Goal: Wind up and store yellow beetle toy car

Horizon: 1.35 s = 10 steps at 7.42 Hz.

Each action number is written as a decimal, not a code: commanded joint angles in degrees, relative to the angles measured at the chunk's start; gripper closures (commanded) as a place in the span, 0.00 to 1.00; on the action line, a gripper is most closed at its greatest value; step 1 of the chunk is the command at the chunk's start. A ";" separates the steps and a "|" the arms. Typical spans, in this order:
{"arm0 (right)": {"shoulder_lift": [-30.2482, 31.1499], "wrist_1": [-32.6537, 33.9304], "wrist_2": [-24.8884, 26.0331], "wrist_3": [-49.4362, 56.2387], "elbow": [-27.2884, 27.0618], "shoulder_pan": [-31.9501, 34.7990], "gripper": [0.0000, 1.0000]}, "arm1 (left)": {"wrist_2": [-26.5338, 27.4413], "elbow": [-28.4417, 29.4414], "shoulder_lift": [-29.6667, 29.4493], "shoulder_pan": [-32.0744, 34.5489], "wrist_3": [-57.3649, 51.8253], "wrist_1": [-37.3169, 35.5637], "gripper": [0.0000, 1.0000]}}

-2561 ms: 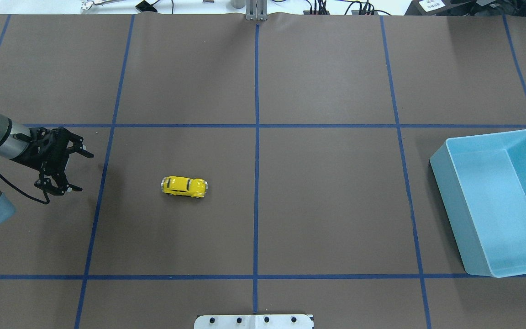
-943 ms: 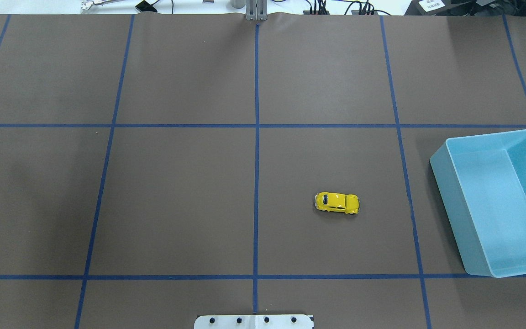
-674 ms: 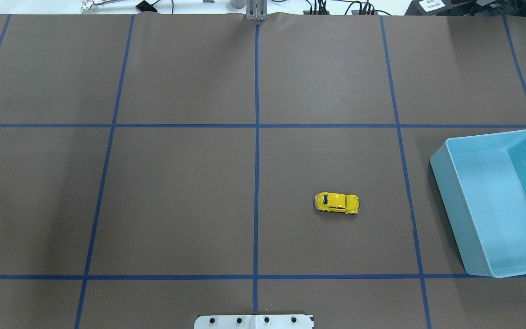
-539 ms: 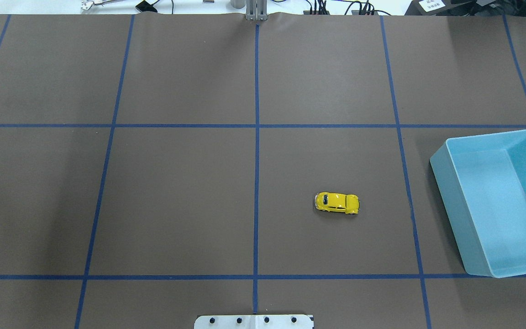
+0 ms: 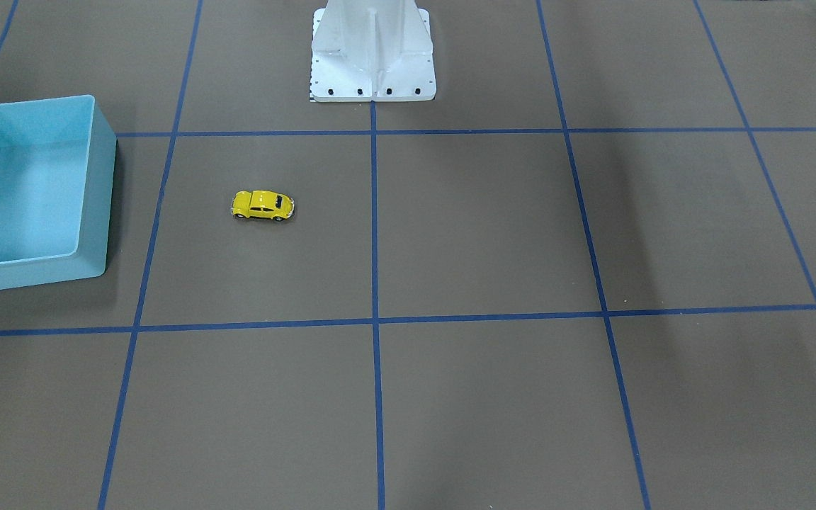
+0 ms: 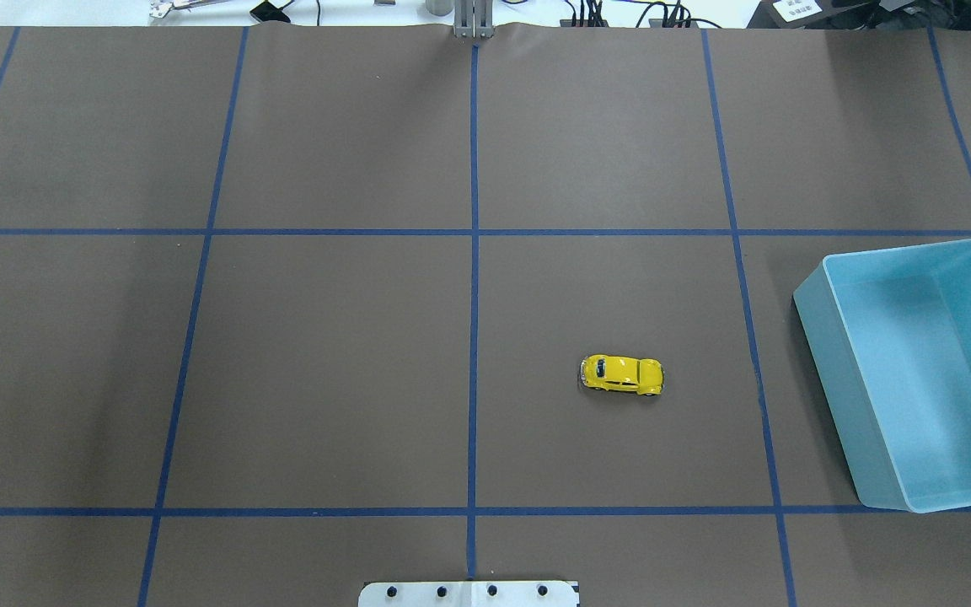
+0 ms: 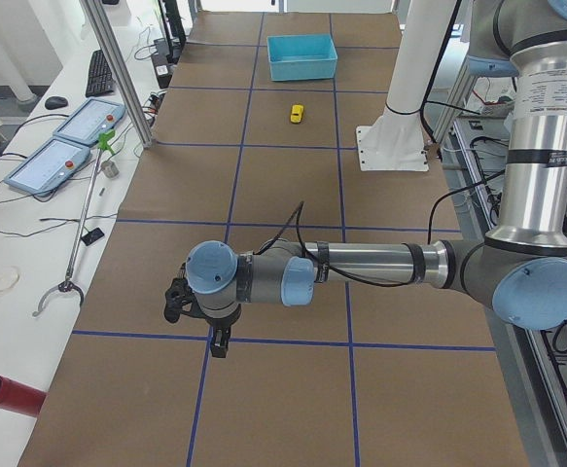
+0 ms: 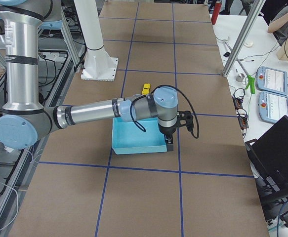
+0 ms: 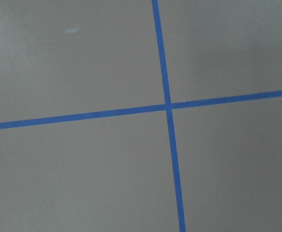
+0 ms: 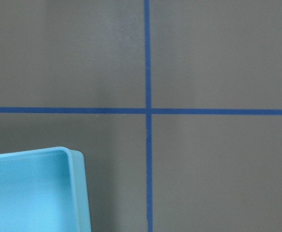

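overhead exterior view: a tiny bright yellow beetle-shaped toy car (image 6: 621, 374) stands on its wheels on the brown table mat (image 6: 325, 379), in the grid square just right of the centre blue tape line (image 6: 474, 337), lying roughly crosswise to that line. a light blue rectangular plastic bin (image 6: 814, 320), open at the top, sits near the table's right edge. the car is outside it and apart from it, with one tape line between them.

from across the table, the car (image 5: 263, 205) is to the right of the bin (image 5: 96, 198) and in front of the white metal base plate (image 5: 372, 78) of the robot's stand.

standing at the table's left end, i see the near arm stretched high over the mat, its black left gripper (image 7: 197, 329) above a tape crossing, well apart from the far car (image 7: 297, 114). i cannot tell how wide its jaws are.

at the other end, the right gripper (image 8: 176, 131) hangs by a corner of the bin (image 8: 134, 148). whether it is parted or closed cannot be told either. its wrist camera shows that bin corner (image 10: 78, 193) beside a tape crossing.
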State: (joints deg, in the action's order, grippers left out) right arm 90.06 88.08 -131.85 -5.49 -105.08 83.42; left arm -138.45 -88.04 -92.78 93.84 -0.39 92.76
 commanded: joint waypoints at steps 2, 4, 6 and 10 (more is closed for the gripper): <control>-8.57 0.25 0.98 -0.04 -0.21 -15.87 0.00 | -0.41 0.06 -1.70 -1.72 4.96 0.84 0.00; -11.99 1.12 1.07 -0.04 -0.65 -19.68 0.00 | 0.11 0.32 -1.09 -2.16 4.08 7.66 0.00; -12.28 8.74 1.59 -0.04 -8.70 -20.84 0.00 | 0.20 0.15 -0.91 -2.78 4.08 8.05 0.00; -15.42 11.68 11.94 15.48 -10.50 -27.50 0.00 | 0.03 0.06 -0.82 -2.78 4.08 8.05 0.00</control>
State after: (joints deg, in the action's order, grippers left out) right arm 76.48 99.55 -123.29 4.10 -115.27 57.98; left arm -138.39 -88.05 -93.67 91.07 3.69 100.80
